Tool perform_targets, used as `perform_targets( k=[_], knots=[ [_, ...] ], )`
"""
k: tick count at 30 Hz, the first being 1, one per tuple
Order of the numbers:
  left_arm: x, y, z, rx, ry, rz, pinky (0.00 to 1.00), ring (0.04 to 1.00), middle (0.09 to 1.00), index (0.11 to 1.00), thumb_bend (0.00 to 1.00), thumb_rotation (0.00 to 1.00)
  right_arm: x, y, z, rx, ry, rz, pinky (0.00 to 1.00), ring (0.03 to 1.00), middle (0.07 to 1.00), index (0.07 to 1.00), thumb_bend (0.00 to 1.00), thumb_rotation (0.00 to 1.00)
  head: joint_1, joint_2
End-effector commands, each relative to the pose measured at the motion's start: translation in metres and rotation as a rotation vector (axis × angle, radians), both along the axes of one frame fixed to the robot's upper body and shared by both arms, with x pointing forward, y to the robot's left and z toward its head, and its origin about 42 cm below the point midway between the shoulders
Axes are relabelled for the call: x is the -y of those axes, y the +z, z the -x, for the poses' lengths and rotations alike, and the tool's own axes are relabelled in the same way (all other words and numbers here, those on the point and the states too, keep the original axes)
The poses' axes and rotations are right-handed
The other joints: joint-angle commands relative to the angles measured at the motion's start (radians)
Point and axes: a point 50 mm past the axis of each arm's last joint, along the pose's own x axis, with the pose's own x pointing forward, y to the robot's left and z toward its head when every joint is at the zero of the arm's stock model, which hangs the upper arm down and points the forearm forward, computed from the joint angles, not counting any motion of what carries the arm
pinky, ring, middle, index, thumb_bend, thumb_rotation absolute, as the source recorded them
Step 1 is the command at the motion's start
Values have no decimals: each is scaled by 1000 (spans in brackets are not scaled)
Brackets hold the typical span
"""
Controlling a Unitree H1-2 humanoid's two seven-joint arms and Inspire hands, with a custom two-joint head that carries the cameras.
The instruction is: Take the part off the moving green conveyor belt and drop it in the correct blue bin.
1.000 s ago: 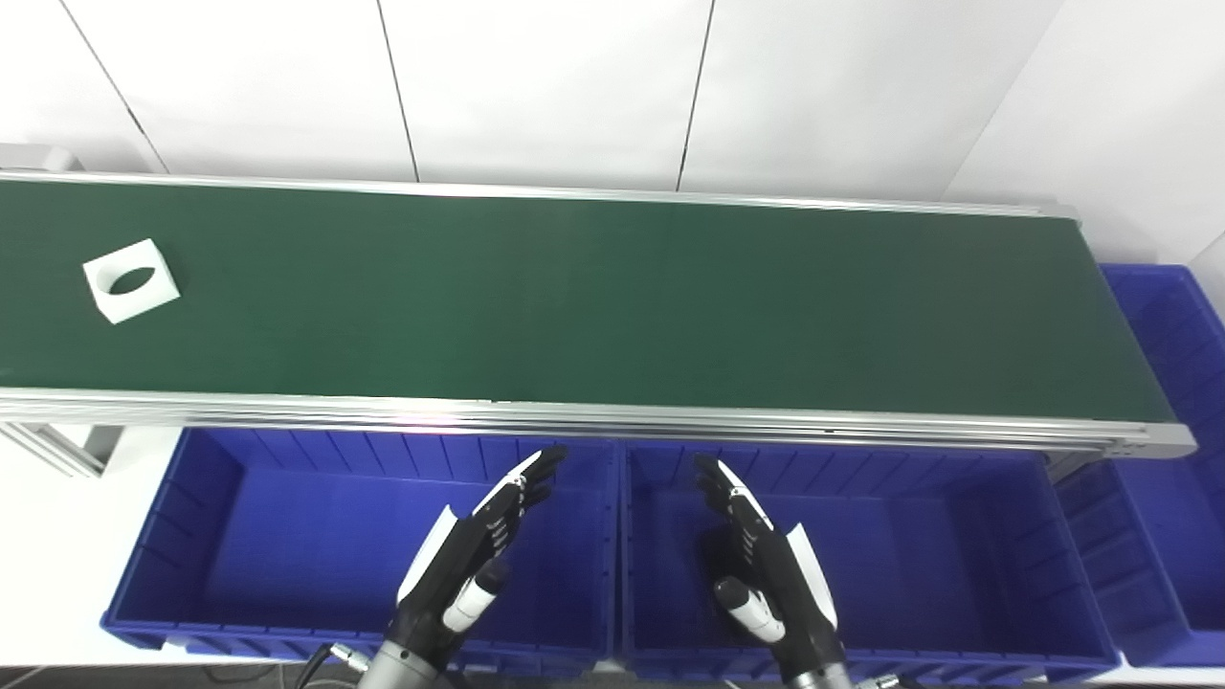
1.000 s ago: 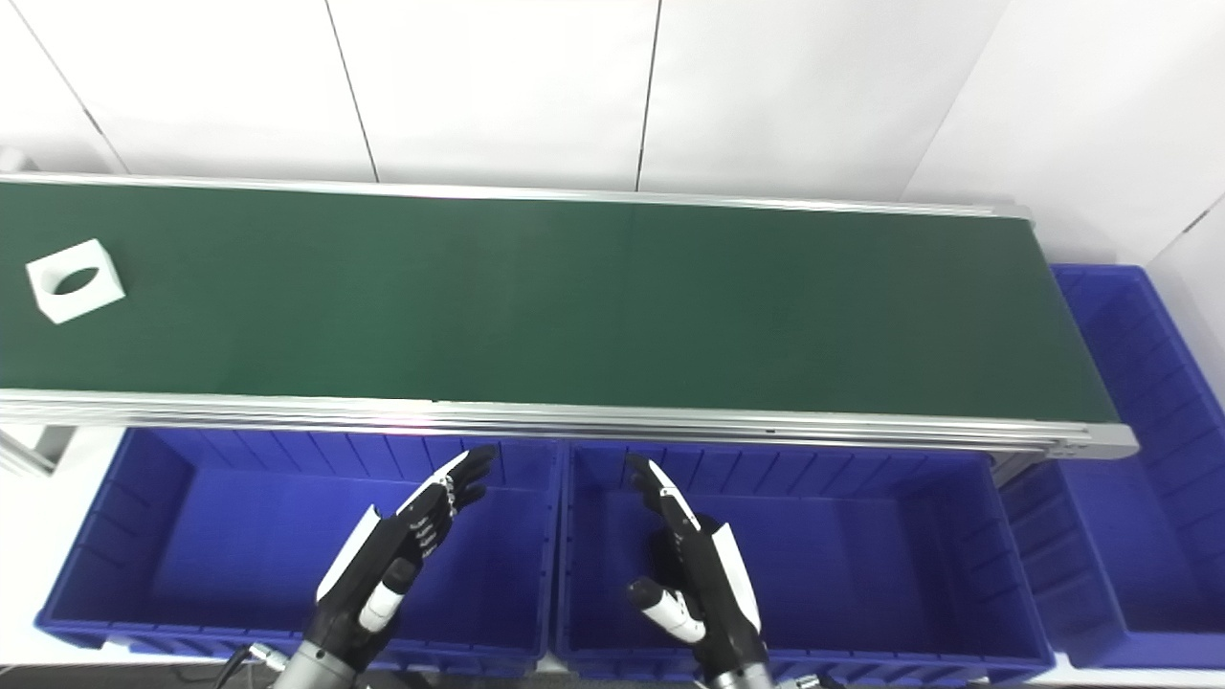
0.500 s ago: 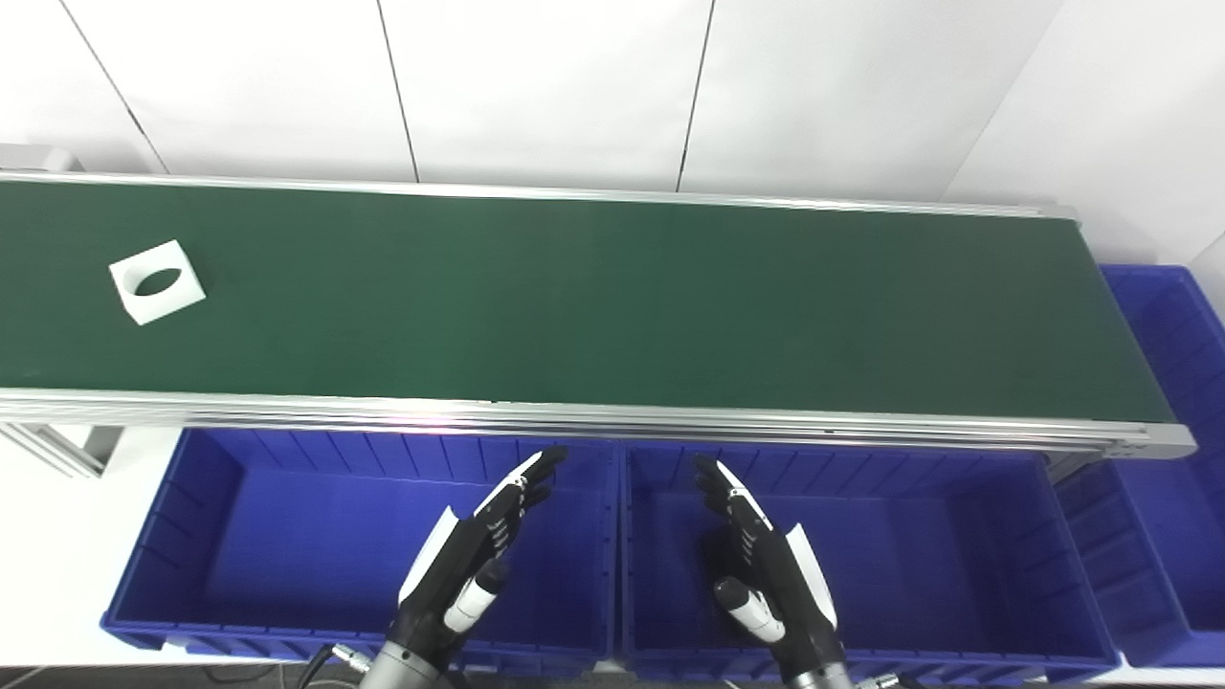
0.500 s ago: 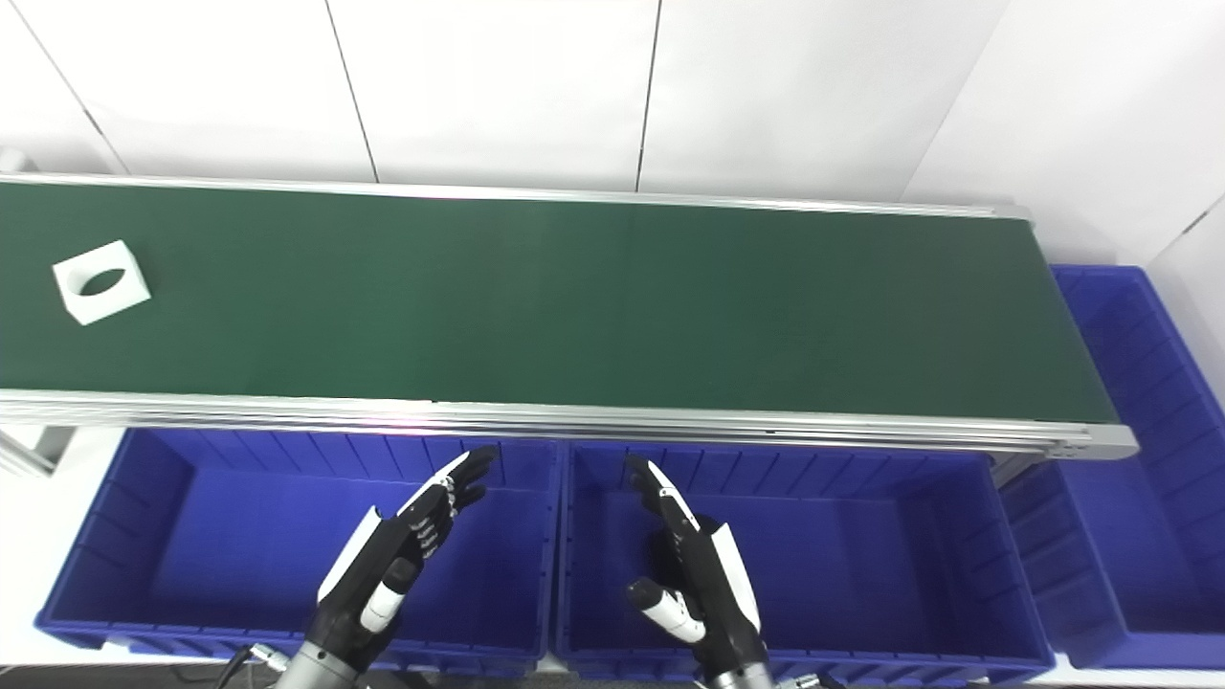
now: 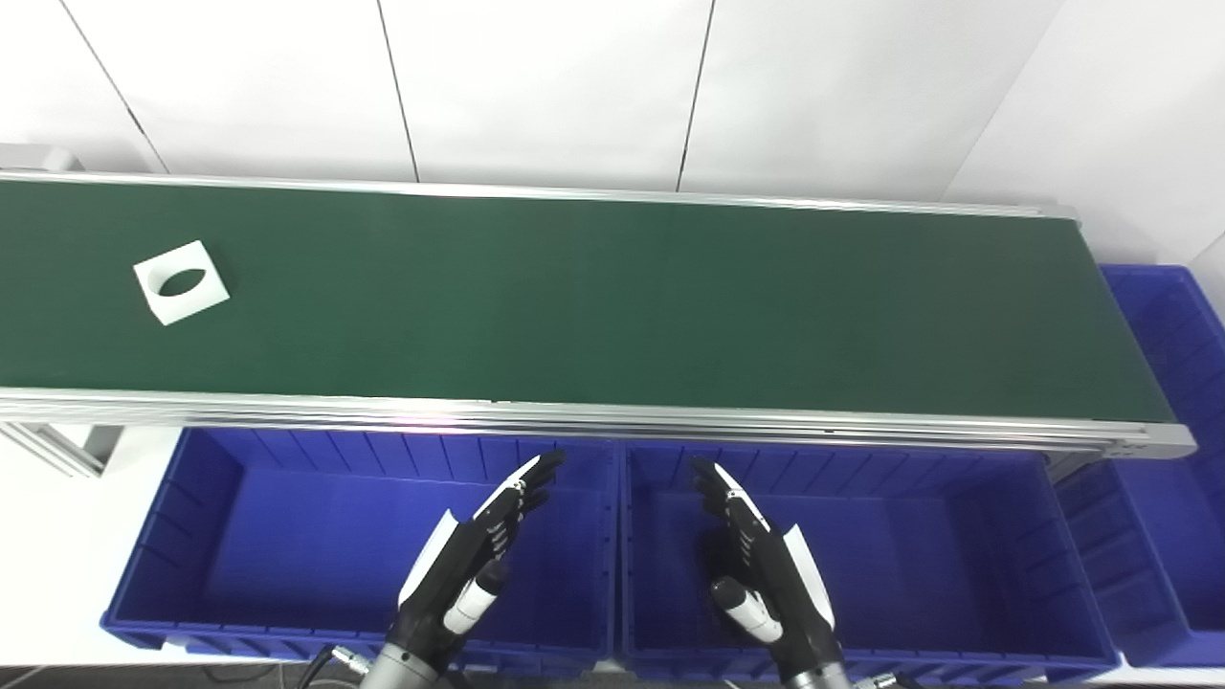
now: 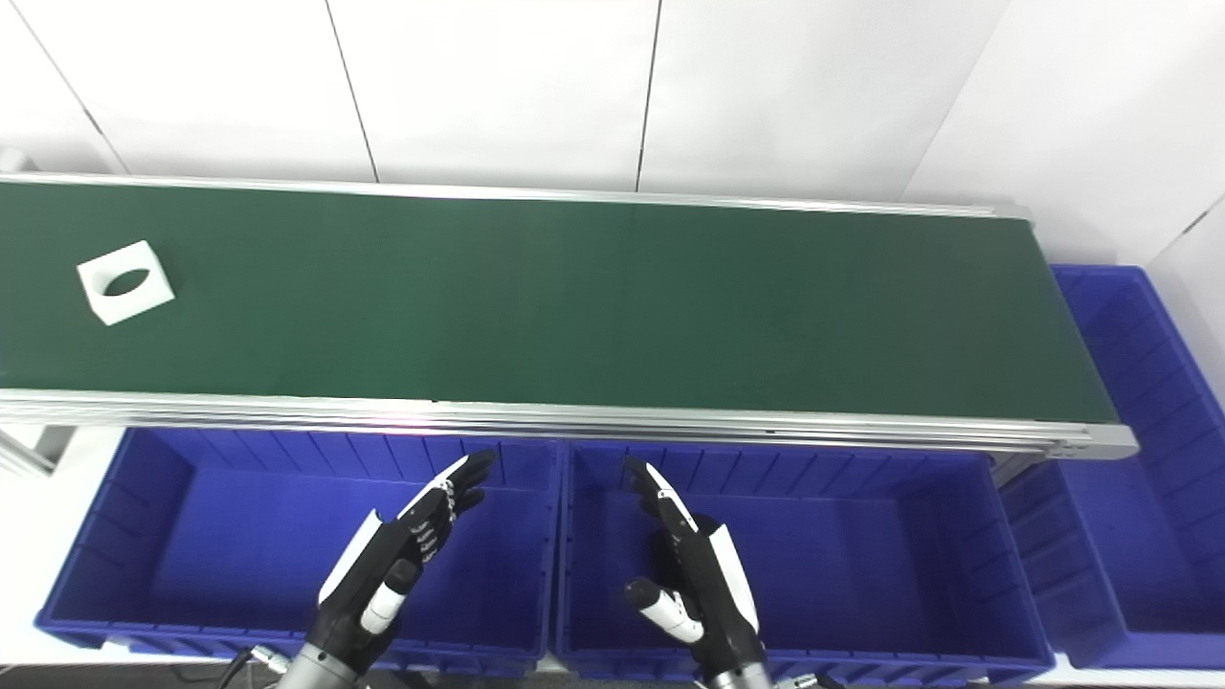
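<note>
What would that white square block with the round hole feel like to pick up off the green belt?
The white block looks rigid, with crisp edges, so it probably won't flex. The large hole through it suggests it is fairly light for its size. It lies low and flat on the conveyor belt, so it seems unlikely to roll or tip; its smooth faces may be a little slippery.

L hand point(image 5: 464, 565), R hand point(image 5: 766, 565) open, empty.

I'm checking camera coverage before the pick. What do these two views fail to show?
- Conveyor belt: its left end is cut off by the frame edge in both views.
- Far-right bin: cut off by the right edge.
- Bins' far walls: partly hidden under the belt frame.
- White part: underside not visible.
- Both arms: cut off at the bottom edge.
</note>
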Motion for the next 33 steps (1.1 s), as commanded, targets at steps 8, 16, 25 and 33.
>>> perform_targets(
  k=[8, 16, 25, 33],
  knots=[
    [2, 8, -7, 61, 5, 18, 949, 976, 970, 917, 904, 989, -3, 8, -6, 62, 12, -34, 909, 927, 944, 925, 972, 947, 2, -1],
    [2, 7, -7, 57, 3, 19, 959, 980, 974, 921, 903, 989, -2, 8, -6, 60, 13, -35, 909, 927, 948, 928, 965, 946, 4, -1],
    [2, 5, -7, 54, 0, 12, 954, 979, 976, 925, 871, 998, -2, 7, -6, 60, 14, -30, 902, 927, 947, 928, 966, 955, 5, -3],
    [8, -5, -9, 21, -4, 5, 967, 988, 971, 921, 891, 981, 4, -3, -6, 27, 3, -11, 903, 925, 944, 929, 985, 957, 87, -86]
  ],
)
